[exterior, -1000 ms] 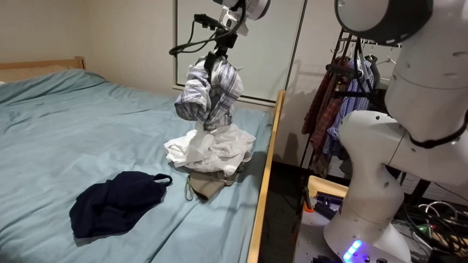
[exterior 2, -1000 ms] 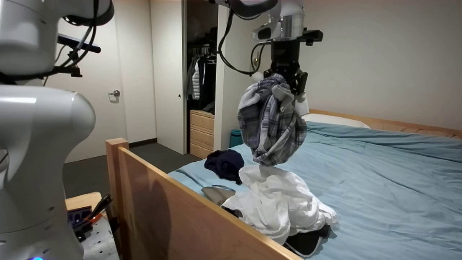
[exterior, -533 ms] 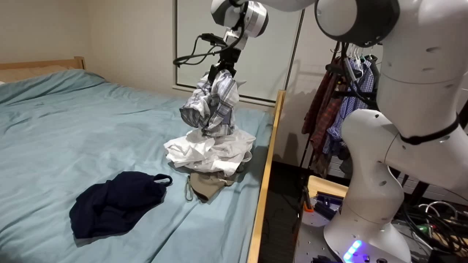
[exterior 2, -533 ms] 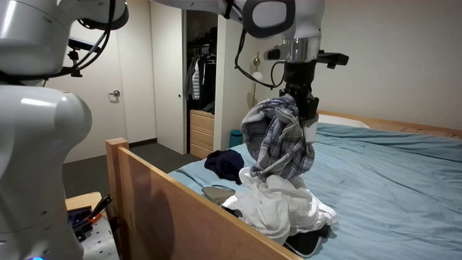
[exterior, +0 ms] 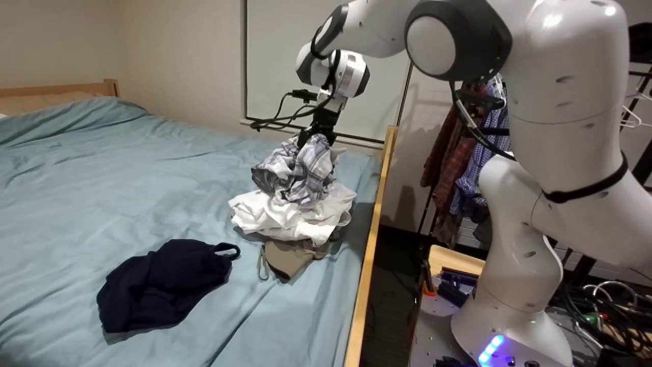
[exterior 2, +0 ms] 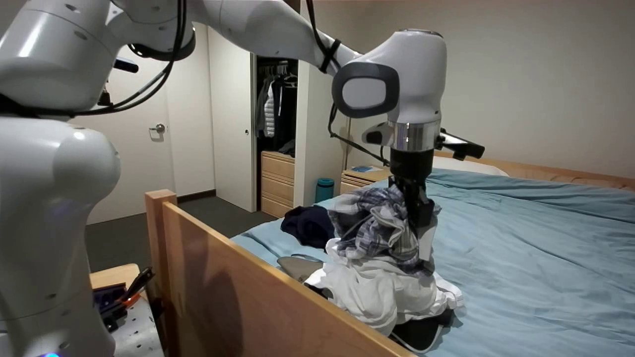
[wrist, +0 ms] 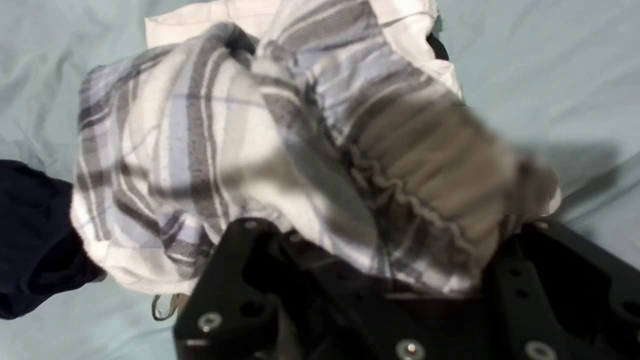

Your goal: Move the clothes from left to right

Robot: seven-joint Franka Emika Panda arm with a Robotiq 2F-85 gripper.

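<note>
A bed (exterior: 127, 204) with a pale blue-green sheet takes up most of the scene, a wooden board (exterior 2: 248, 297) along its edge beside the robot. A white robot arm (exterior: 563, 127) reaches over that edge and bends down. Rumpled white cloth (exterior: 285, 219) is heaped near the boarded edge. Directly over it is the plaid garment (exterior 2: 377, 223), its lower folds touching the white cloth in both exterior views. It is bunched into a lump, so its long axis cannot be told; in an exterior view one rolled fold (exterior: 265, 178) points left, away from the boarded edge. A crumpled navy garment (exterior: 168, 285) lies near the edge that meets the board at its corner post; its long axis slants, the narrow looped end pointing toward the white cloth. The black gripper (exterior: 316, 141) points downward, jaws closed around the top of the plaid garment, tips hidden in folds. A khaki piece (exterior: 290, 257) pokes from beneath the white cloth on the navy garment's side. A black piece (exterior 2: 421, 333) with pale trim shows under the opposite side.
</note>
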